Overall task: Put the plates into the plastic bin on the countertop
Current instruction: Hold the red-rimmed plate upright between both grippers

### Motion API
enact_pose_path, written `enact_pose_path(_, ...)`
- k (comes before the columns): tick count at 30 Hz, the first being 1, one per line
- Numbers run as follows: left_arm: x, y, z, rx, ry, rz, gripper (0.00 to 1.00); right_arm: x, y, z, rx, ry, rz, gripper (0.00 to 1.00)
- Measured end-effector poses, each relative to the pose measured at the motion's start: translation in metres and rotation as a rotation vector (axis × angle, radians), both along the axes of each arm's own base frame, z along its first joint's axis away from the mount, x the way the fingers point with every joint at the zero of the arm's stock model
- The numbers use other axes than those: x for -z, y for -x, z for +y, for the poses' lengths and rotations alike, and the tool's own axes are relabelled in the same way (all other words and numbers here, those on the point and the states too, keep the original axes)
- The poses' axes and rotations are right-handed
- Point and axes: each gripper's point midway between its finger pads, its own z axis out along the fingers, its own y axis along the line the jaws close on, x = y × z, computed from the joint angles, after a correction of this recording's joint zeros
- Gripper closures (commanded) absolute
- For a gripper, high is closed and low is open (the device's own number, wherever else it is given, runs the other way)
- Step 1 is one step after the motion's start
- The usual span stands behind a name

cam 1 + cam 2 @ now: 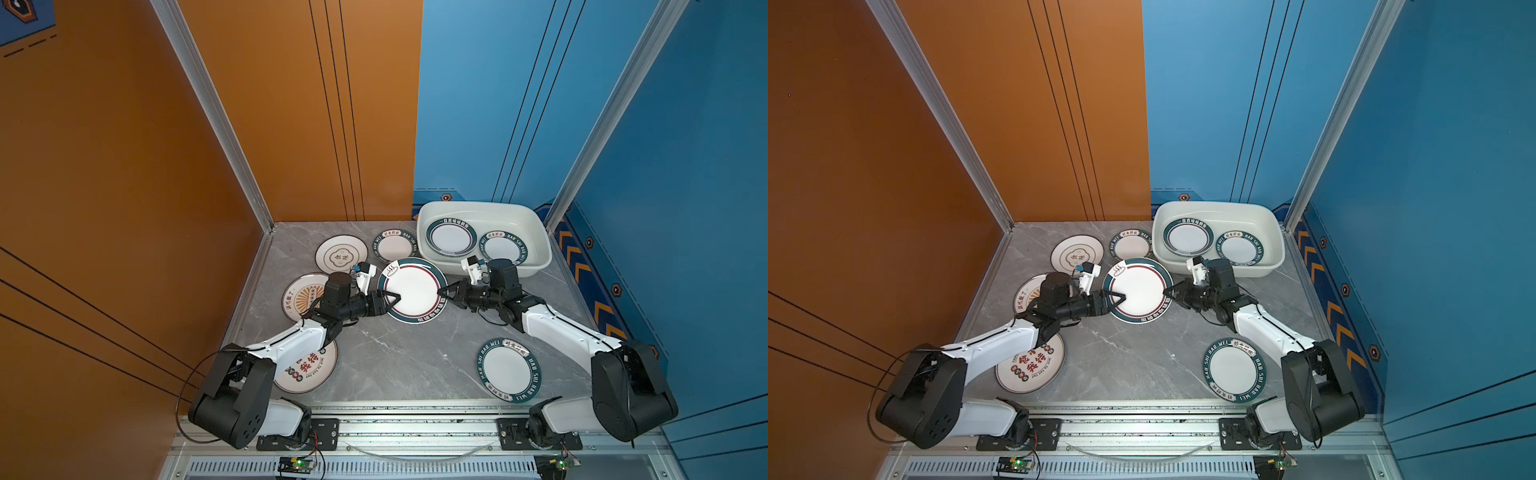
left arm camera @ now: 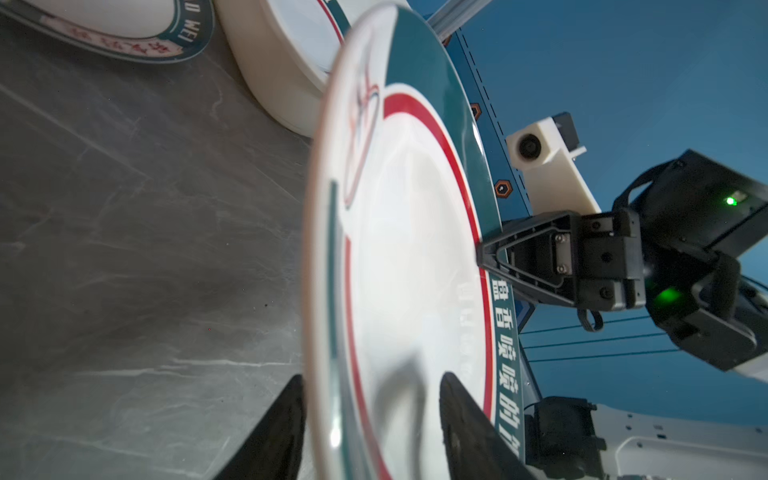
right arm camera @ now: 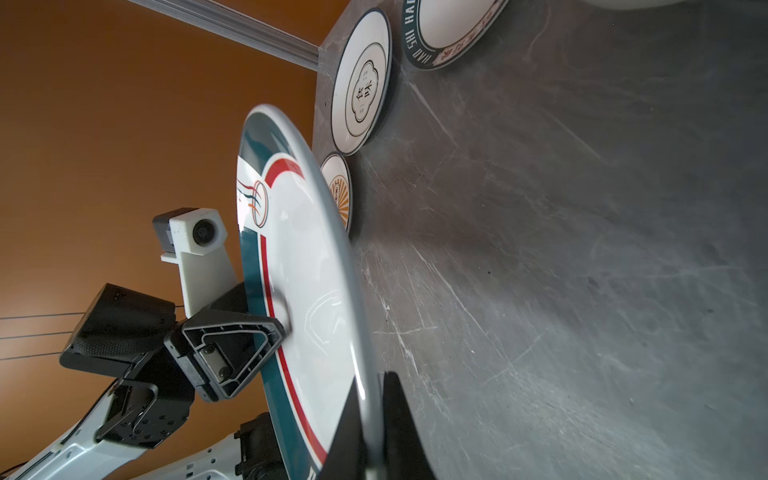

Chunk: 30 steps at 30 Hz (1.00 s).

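Eight plates show in both top views. One, the big red-lined plate, hangs just above the mid countertop, off the front-left corner of the plastic bin. It's carried between 2 arms. The right gripper is clenched on its right rim, with one finger over and one under the rim in the right wrist view. The left gripper straddles the opposite rim, fingers on each side, but I can't tell whether it's actually biting or loose.

The bin sits in the back right corner with 2 green-rimmed plates flat inside: a larger one twd its left end and a smaller one beside it, not quite touching.

Five more lie flat on the countertop:
- the quatrefoil plate and a small green-rimmed one, side by side near the back edge
- the sunburst plate near the left edge, partly under the left arm
- a cream plate w/ red characters near the front left corner, also partly covered by that arm
- a green-rimmed "HAO SHI" plate near the front edge, right of centre — clear of both arms
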Motion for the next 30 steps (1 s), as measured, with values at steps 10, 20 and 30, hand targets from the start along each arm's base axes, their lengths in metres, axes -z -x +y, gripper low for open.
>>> enact_pose_path(10,0.006,-0.003,-0.004,0.005,0.052,0.063,0.77,0.012,-0.002,0.005,-0.023,0.007,0.006,0.74)
enact_pose_path(20,0.003,-0.003,-0.009,0.033,0.07,0.045,0.79,0.032,-0.008,0.03,-0.107,-0.035,0.011,0.66)
enact_pose_path(30,0.009,-0.009,-0.004,-0.008,0.068,0.074,0.75,0.013,-0.021,0.045,-0.136,-0.141,-0.075,0.9)
